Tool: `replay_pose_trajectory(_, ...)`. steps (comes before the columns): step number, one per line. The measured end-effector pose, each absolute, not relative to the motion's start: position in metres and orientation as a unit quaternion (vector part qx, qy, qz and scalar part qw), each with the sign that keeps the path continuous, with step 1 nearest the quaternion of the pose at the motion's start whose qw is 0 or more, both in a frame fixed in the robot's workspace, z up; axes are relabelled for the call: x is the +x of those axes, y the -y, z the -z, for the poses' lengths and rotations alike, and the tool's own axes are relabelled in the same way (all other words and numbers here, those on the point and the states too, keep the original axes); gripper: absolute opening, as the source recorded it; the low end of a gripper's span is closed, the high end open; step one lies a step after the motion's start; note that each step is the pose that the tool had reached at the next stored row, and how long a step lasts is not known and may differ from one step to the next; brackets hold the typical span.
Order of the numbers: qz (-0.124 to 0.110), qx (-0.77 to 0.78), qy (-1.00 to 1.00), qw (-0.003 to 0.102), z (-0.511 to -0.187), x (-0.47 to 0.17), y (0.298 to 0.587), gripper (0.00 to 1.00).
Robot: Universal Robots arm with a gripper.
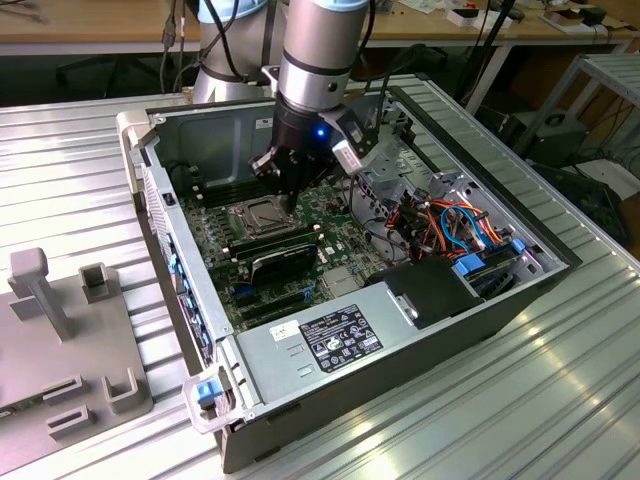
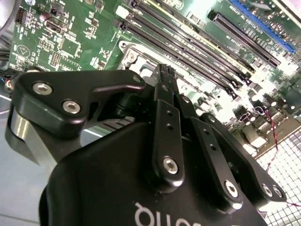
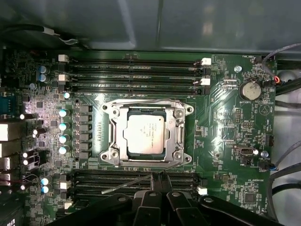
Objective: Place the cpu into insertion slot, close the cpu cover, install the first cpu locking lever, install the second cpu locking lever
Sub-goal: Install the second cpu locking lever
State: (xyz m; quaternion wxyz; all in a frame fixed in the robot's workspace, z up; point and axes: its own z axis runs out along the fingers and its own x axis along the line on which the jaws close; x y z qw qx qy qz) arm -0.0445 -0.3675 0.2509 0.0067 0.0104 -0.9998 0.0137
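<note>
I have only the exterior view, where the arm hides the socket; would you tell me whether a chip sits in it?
Observer: Yes. In the first wrist view the flat square silver-tan cpu lies in the dark, silver-rimmed insertion slot, and the thin silvery windowed cpu cover is down around it.
Operator: Thank you. How do things stand at the pincer?
Observer: The black pincer is shut beside the socket, partway along a thin metal lever that angles away from the socket's edge. I cannot tell whether it grips the lever.
</note>
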Motion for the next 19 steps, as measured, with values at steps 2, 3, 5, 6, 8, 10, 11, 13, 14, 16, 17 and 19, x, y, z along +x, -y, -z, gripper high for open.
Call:
replay_pose_trajectory(2, -0.014, 0.010, 1.000, 0.007, -0.251, -0.046, 0.368, 0.11)
replay_pose_trajectory(3, -0.014, 0.011, 1.000, 0.007, -0.250, -0.048, 0.369, 0.11)
replay_pose_trajectory(5, -0.014, 0.011, 1.000, 0.007, -0.250, -0.050, 0.369, 0.11)
replay_pose_trajectory(6, -0.014, 0.010, 1.000, 0.007, -0.249, -0.051, 0.369, 0.11)
replay_pose_trajectory(8, -0.014, 0.010, 1.000, 0.008, -0.249, -0.053, 0.369, 0.11)
replay_pose_trajectory(10, -0.014, 0.010, 1.000, 0.008, -0.248, -0.056, 0.369, 0.11)
replay_pose_trajectory(11, -0.014, 0.010, 1.000, 0.008, -0.248, -0.057, 0.370, 0.11)
replay_pose_trajectory(13, -0.014, 0.011, 1.000, 0.008, -0.248, -0.059, 0.370, 0.11)
replay_pose_trajectory(14, -0.014, 0.011, 1.000, 0.008, -0.248, -0.061, 0.370, 0.11)
replay_pose_trajectory(16, -0.014, 0.010, 1.000, 0.008, -0.247, -0.066, 0.370, 0.11)
replay_pose_trajectory(17, -0.014, 0.010, 1.000, 0.008, -0.248, -0.066, 0.370, 0.11)
replay_pose_trajectory(19, -0.014, 0.011, 1.000, 0.008, -0.247, -0.066, 0.371, 0.11)
